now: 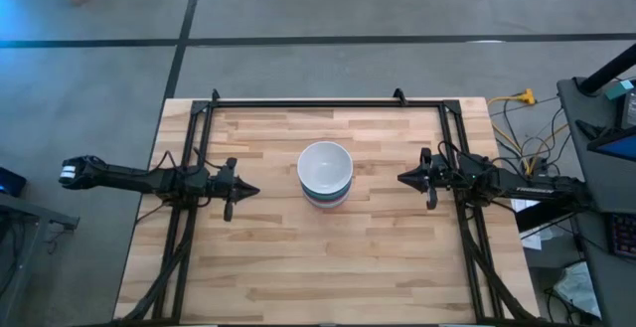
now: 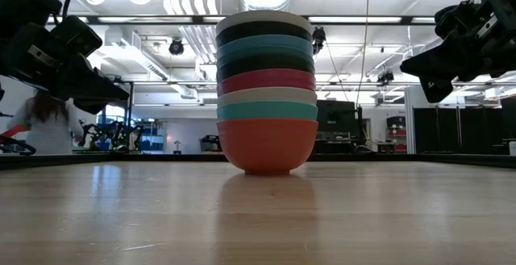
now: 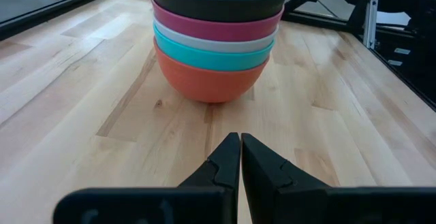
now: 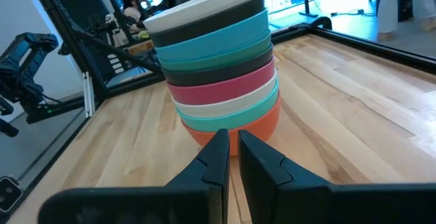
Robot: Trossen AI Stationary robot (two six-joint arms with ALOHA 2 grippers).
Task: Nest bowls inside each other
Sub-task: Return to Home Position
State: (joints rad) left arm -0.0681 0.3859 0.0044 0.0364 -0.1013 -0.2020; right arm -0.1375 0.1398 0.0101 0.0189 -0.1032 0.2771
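Observation:
Several bowls stand nested in one stack (image 1: 325, 173) at the table's middle, the orange-red bottom bowl (image 2: 267, 146) resting on the wood by its base. Above it I see teal, white, magenta, dark, light blue and black bowls, with a white bowl (image 2: 264, 18) on top. My left gripper (image 3: 240, 137) hovers shut to the stack's left (image 1: 248, 190), pointing at it. My right gripper (image 4: 233, 134) hovers shut to the stack's right (image 1: 402, 178), also pointing at the stack (image 4: 221, 67). Neither touches a bowl.
Bare wood lies all around the stack. A black frame (image 1: 328, 101) runs along the table's far edge and down both sides. Cables and equipment (image 1: 537, 148) sit off the right edge. A person (image 2: 40, 116) is in the room beyond the table.

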